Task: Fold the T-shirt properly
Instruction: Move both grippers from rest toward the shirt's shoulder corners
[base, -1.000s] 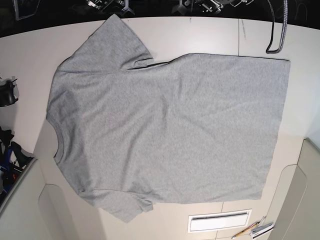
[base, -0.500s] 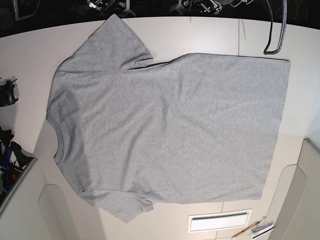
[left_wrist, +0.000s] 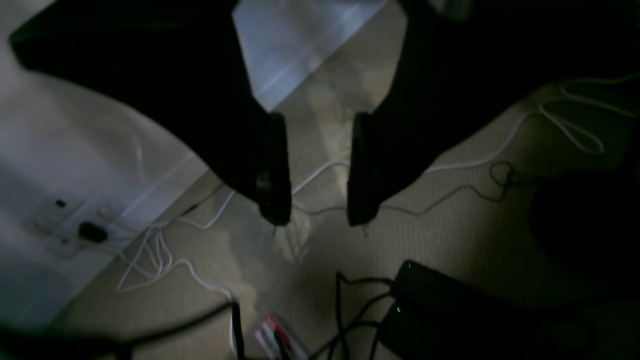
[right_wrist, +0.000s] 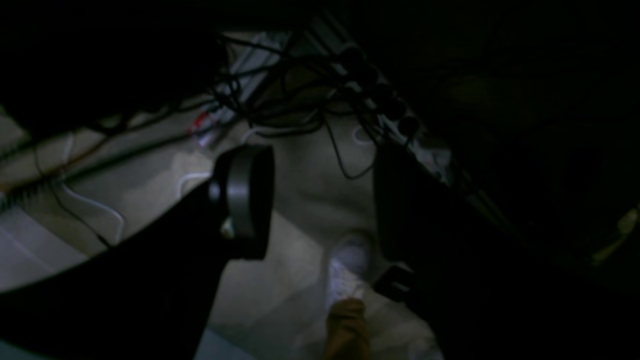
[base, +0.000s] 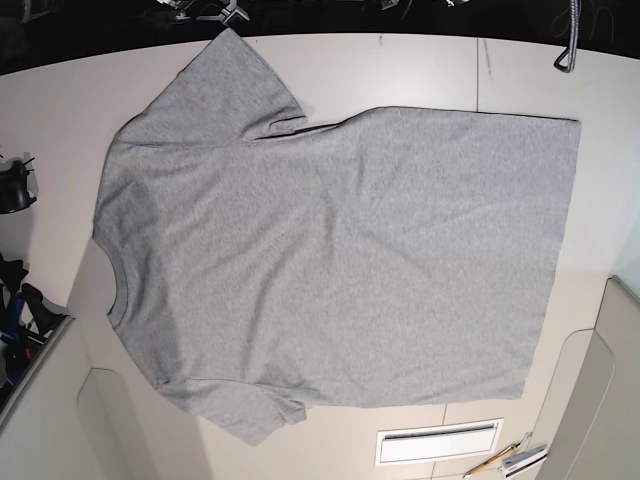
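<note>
Left wrist view: the left end effector (left_wrist: 312, 217) hangs over a dim carpeted floor (left_wrist: 450, 235), its 2 dark fingers (left_wrist: 272, 170) parted by a narrow gap with nothing between them. White cables (left_wrist: 160, 250) trail across the carpet, a black box (left_wrist: 450, 300) with a small green light lies lower right, and a pale wall panel (left_wrist: 75, 165) fills the left side. The T-shirt does not appear here.

Right wrist view: the right end effector (right_wrist: 320, 240) is spread wide and empty, 1 finger showing a rounded grey pad (right_wrist: 245, 200), the other a dark shape to its right. Beneath it lie a tangle of black cables (right_wrist: 300, 115) and a pale floor; the scene is very dark and much of it cannot be made out.

Base view: the T-shirt (base: 340, 260) lies spread flat on the pale worktop (base: 400, 70), plain grey side up, neck (base: 115, 285) toward the left edge, hem toward the right. 1 sleeve (base: 225, 85) points to the far edge, the other (base: 245, 410) to the near edge. Soft wrinkles cross the body. A white vent-like slot (base: 440, 442) sits near the lower edge, just beyond the shirt. Neither end effector shows in this view.
</note>
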